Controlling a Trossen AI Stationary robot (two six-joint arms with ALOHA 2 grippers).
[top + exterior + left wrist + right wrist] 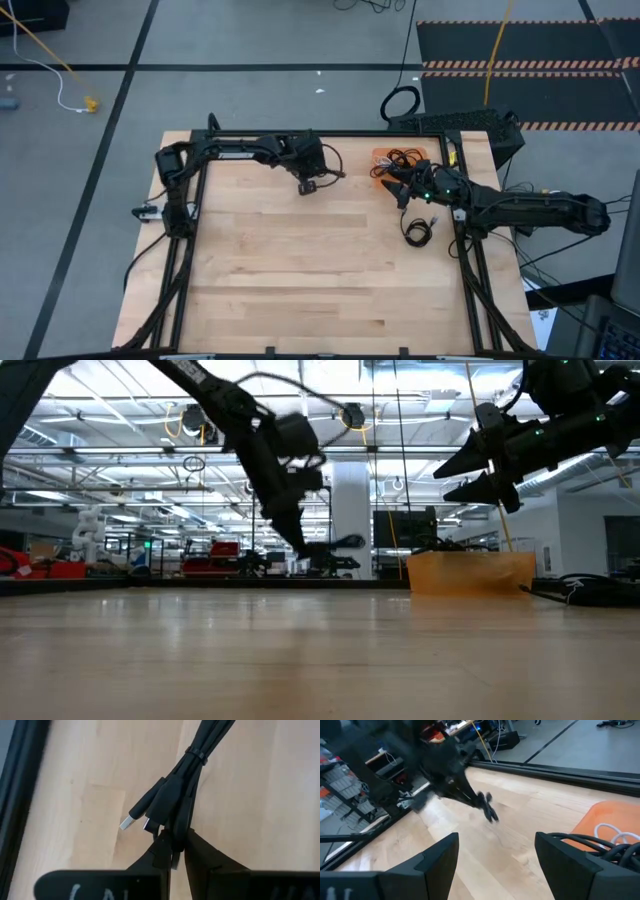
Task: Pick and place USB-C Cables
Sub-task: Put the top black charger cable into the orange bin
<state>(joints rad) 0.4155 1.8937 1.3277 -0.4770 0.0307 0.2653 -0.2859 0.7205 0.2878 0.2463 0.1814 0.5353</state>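
Note:
My left gripper [308, 186] is over the far middle of the table, shut on a black cable bundle [197, 755] that is bound with a tie. The bundle also shows in the low view [335, 543]. My right gripper [495, 850] is open and hangs in the air [470, 472] beside an orange tray [382, 158] at the far right. It touches nothing. In the tray lie more black cable coils [615, 851] and a white one [611, 832]. Another black coil [418, 232] rests flat on the table near the right edge. My left gripper pinches the black bundle between its two fingers [160, 851] at the connector end [176, 827], just behind the plugs [128, 823]. The fingers slant down from above. The bundle is lifted clear of the table and sticks out beyond the fingertips.
A black frame rail [330, 135] runs along the table's far edge and down both sides. The wooden top [300, 270] stretches bare from the middle toward the near edge. Thick cords and a striped mat [520, 45] lie on the floor beyond the table.

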